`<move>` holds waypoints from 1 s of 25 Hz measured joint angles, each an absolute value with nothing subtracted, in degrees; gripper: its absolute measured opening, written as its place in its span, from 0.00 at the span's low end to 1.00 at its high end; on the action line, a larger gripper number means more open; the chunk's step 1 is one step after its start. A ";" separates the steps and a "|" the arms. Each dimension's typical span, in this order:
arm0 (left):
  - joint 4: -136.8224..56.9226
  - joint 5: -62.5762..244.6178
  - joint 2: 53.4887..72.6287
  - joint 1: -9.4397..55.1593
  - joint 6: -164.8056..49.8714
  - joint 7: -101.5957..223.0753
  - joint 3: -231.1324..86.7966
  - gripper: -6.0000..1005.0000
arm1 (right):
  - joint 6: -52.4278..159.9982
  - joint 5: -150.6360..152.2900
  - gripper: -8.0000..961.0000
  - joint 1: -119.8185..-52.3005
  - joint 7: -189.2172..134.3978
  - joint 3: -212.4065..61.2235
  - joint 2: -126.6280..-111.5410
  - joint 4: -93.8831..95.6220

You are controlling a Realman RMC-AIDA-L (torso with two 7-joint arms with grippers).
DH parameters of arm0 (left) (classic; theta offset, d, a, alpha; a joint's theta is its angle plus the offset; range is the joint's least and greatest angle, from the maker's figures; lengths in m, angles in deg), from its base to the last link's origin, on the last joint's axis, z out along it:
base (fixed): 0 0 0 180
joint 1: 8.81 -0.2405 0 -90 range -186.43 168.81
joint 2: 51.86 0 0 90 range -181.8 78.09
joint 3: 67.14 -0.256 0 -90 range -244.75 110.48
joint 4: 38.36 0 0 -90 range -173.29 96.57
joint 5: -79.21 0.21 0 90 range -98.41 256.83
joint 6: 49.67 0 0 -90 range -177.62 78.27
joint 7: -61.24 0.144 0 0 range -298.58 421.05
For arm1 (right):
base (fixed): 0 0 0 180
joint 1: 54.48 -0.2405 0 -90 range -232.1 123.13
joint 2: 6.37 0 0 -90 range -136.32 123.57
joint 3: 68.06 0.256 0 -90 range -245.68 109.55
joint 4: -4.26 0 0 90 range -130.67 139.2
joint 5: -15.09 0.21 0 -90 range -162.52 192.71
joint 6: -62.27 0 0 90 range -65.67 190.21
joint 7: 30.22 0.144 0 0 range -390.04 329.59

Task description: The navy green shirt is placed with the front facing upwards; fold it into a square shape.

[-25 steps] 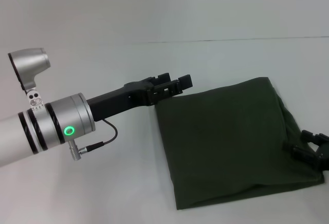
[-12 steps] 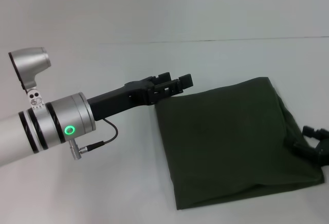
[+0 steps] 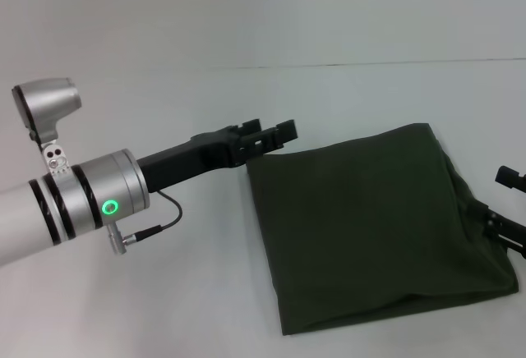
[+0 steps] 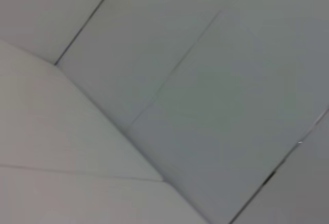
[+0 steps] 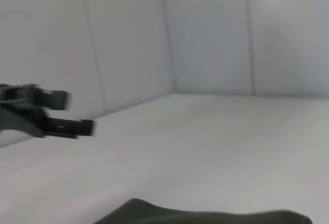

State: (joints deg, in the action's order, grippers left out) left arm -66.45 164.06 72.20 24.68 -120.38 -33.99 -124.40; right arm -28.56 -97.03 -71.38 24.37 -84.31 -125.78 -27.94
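**Shirt folded, both my grippers off the cloth**

The white table [image 3: 164, 292] fills the scene, bare pale surface all round. On it, over to my right side, lies the navy green shirt [image 3: 370, 227], folded into a rough four-sided block, plain green face up, no lettering showing, its right edge a bit bunched and layered. From my right wrist camera only a dark strip of it [image 5: 205, 216] peeks in at the edge.

My left arm reaches in from the left, silver cuff with a green light, and my left gripper [image 3: 269, 132] hangs just off the shirt's far left corner, lifted clear, fingers parted and holding nothing. The right wrist camera catches it too, off in the distance [image 5: 56, 112], fingers apart.

My right gripper [image 3: 508, 202] sits at the shirt's right edge, mostly out of view; it's open.
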 joint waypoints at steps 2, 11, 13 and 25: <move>-66.49 165.69 72.14 24.61 -118.61 -35.49 -124.42 0.90 | -31.55 -97.09 0.82 -70.77 22.19 -84.53 -125.78 -29.00; -72.58 189.20 71.34 25.73 -116.68 -61.90 -124.37 0.90 | -34.84 -97.23 0.84 -70.15 21.00 -84.94 -125.87 -30.69; -74.45 192.92 71.30 25.73 -117.65 -67.84 -124.36 0.90 | -34.55 -97.24 0.84 -70.46 21.08 -84.94 -125.88 -30.70; -72.72 194.87 71.51 27.76 -117.65 -77.67 -124.50 0.90 | -32.08 -99.34 0.83 -73.03 21.47 -85.04 -125.90 -30.64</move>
State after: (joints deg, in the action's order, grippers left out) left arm -72.72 194.87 71.51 27.76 -117.65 -77.67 -124.50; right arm -32.08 -99.34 -73.03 21.47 -85.04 -125.90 -30.64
